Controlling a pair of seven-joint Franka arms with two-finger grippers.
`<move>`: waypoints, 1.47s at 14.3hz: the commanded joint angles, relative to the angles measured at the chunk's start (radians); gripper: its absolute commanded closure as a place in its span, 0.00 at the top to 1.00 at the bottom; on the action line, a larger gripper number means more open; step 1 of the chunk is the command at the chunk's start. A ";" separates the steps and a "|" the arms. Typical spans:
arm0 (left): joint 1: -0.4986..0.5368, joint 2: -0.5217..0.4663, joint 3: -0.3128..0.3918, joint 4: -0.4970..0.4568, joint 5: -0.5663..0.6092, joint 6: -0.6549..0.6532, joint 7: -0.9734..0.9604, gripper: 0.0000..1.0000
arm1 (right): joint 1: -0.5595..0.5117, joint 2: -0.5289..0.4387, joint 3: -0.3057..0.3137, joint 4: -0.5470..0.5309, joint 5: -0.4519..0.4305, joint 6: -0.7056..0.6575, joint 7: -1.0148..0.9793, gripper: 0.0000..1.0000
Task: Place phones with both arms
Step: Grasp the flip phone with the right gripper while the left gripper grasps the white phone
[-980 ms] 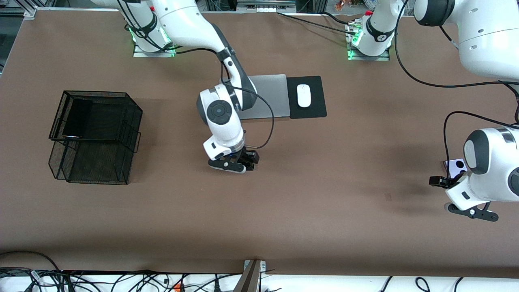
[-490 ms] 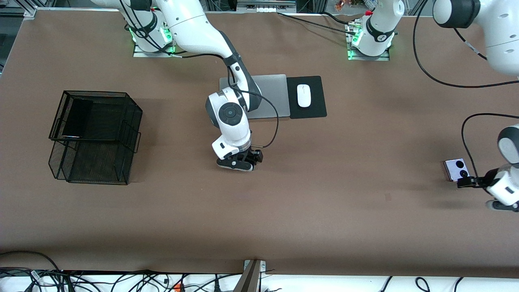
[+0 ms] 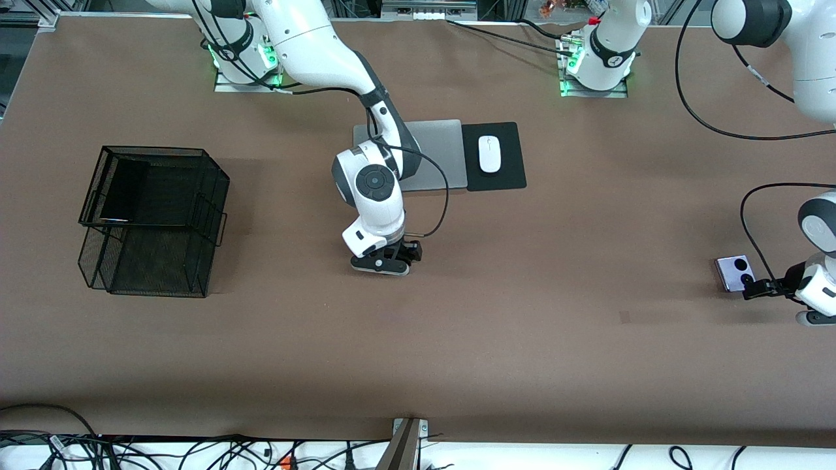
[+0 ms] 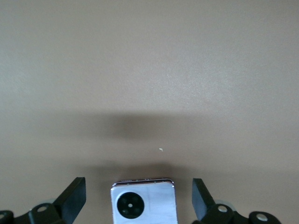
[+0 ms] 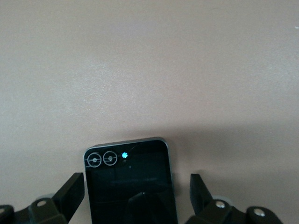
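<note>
Right gripper point(image 5: 135, 198) low over mid-table, nearer the front camera than the silver laptop point(image 3: 431, 153), fingers spread wide either side of the small black phone point(image 5: 131, 184), not clamped. Left gripper point(image 4: 138, 203) at the left arm's end of the table, likewise spread, coming down over the lavender-white phone point(image 4: 143, 203) flat on the tabletop. Long black phone point(image 3: 124, 190) in the mesh tray point(image 3: 157, 222) toward the right arm's end.

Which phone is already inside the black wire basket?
The long thin black phone, lying in the basket's top tray. The small black phone and the lavender-white phone lie on the table, the first between an open gripper's fingers, the other with the left gripper still above it.
</note>
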 commanded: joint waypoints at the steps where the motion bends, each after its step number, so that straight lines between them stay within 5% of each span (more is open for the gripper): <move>1: 0.002 -0.061 -0.011 -0.105 -0.022 0.031 -0.050 1.00 | 0.003 0.013 0.012 0.016 -0.002 0.004 -0.075 1.00; 5: 0.002 -0.084 -0.011 -0.214 -0.023 0.141 -0.057 1.00 | -0.001 0.011 0.014 0.013 0.001 0.004 -0.138 1.00; 13: 0.016 -0.083 -0.011 -0.265 -0.023 0.203 -0.054 1.00 | 0.004 0.011 0.019 -0.015 0.003 0.047 -0.161 0.98; 15: 0.021 -0.077 -0.011 -0.268 -0.023 0.220 -0.052 1.00 | 0.002 0.013 0.017 -0.015 0.003 0.049 -0.167 0.83; 16: 0.024 -0.072 -0.011 -0.268 -0.023 0.224 -0.052 1.00 | 0.002 0.011 0.017 -0.016 0.003 0.047 -0.169 0.68; 17: 0.029 -0.072 -0.011 -0.271 -0.023 0.232 -0.052 1.00 | 0.004 0.010 0.017 -0.018 0.003 0.046 -0.160 0.32; 18: 0.029 -0.071 -0.011 -0.283 -0.023 0.246 -0.052 1.00 | 0.003 0.010 0.017 -0.018 0.003 0.047 -0.166 0.22; 21: 0.029 -0.071 -0.013 -0.302 -0.023 0.273 -0.054 1.00 | 0.002 -0.002 0.010 -0.018 0.001 0.038 -0.183 0.18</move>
